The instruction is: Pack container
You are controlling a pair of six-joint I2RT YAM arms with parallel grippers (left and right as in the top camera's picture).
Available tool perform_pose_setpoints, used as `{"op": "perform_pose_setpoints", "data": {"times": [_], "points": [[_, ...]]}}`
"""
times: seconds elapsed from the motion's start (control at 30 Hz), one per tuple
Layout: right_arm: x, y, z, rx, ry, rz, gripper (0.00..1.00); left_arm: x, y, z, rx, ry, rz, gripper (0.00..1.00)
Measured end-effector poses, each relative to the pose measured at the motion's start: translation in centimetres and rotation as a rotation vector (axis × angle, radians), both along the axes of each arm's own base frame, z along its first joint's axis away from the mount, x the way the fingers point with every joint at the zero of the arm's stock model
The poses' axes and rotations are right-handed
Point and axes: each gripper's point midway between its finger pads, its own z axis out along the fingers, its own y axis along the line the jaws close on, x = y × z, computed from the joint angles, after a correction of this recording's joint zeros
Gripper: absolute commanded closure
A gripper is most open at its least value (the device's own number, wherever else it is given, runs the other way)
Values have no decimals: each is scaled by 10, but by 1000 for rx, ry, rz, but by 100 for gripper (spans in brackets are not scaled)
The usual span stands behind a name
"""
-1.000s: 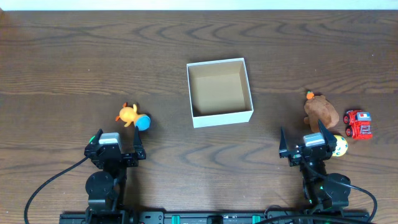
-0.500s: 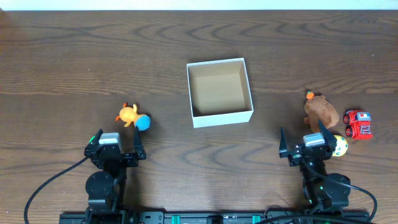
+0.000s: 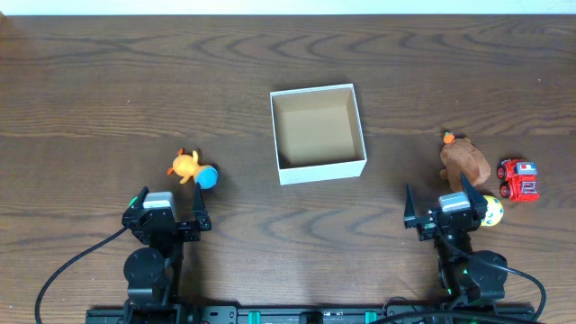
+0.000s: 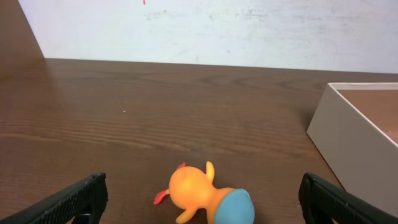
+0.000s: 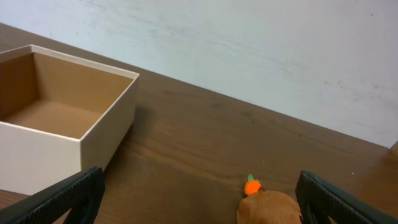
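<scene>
The container, a white square box with a brown inside, stands empty at the table's middle; it also shows in the left wrist view and the right wrist view. An orange toy with a blue base lies left of it, just ahead of my left gripper, which is open and empty; the toy shows between its fingers. A brown plush with an orange top lies ahead of my right gripper, also open and empty.
A red toy truck and a yellow-green ball lie at the right, beside the right arm. A pale wall runs along the table's far edge.
</scene>
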Motion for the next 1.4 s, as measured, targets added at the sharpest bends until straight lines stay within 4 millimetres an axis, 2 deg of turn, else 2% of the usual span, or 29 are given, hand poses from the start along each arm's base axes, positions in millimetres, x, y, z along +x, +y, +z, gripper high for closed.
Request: {"op": "perform_pose_setpoints", "data": {"times": [1.03,1.2,1.4], "points": [[0,2,1,3,-3,11,1,0,0,0,0,0,0,2],[0,5,6,92,-8,22,1,0,0,0,-11,0,2,2],[-1,1,16,235,-7,-2,1,0,0,5,-119,7,22,2]]}}
